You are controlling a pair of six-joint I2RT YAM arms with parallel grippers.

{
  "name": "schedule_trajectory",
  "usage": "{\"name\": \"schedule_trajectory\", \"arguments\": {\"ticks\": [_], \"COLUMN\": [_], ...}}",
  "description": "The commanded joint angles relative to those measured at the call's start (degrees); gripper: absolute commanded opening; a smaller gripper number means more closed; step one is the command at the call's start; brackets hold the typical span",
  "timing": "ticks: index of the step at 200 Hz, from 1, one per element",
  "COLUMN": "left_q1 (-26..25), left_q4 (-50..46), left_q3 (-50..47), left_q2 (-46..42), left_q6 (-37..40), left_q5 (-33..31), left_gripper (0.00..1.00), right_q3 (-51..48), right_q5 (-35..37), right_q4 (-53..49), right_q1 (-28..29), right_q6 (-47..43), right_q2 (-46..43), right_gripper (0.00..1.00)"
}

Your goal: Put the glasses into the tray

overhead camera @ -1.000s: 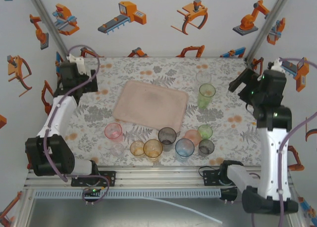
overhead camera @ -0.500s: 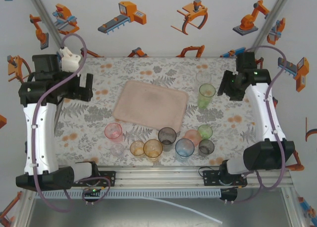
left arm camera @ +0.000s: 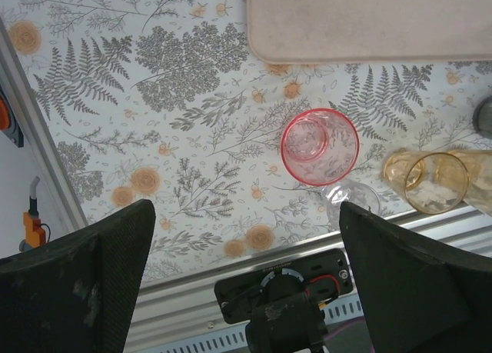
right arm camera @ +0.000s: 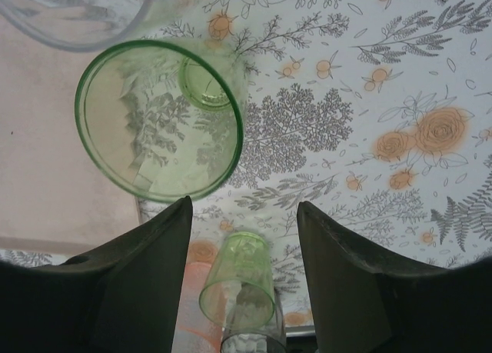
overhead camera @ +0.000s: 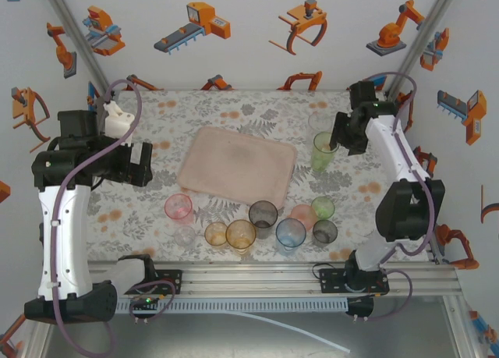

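Beyond tall green glass [right arm camera: 157,118], clear glass [right arm camera: 69,14] cut off.

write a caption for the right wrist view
Right gripper open, tall green glass just ahead, standing beside the pink tray

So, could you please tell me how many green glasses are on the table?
2: the tall green glass right of the tray, and the short green glass in the near cluster. None looks hidden.
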Motion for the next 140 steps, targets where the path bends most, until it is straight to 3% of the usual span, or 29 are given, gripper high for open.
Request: {"name": "schedule_trajectory", "arguments": {"ticks": [1, 55, 90, 109, 140], "left_q1": [-0.6, -1.1, -1.3, -1.4, -1.4], "left_q4": [-0.3, 1.3, 1.7, 2.0, 2.0], "left_q3": [-0.6, -3.9, -5.7, -6.6, -7.6], "left_q2": [-0.2, -1.4, -2.3, -3.0, -4.2], "left_q6": [-1.3, -1.3, -0.3, 0.3, 1.1], "left_q5": [2.1, 1.1, 0.4, 0.2, -0.1], "left_gripper": [0.97, 0.97, 0.97, 0.97, 0.97], "right_q3": [0.0, 1.0, 1.2, 0.9, 0.5], "right_q5": [1.8, 3.6, 3.9, 4.7, 5.0], "right_q4": [2.5, 4.0, 3.7, 3.7, 3.5], "right_q1": [0.9, 1.9, 2.2, 2.5, 2.7], "right_q6": [-0.6, -0.5, -0.7, -0.5, -0.3], "right_q2": [1.6, 5.6, 6.9, 6.9, 6.8], "right_gripper": [0.53, 0.49, 0.31, 0.29, 0.16]}}
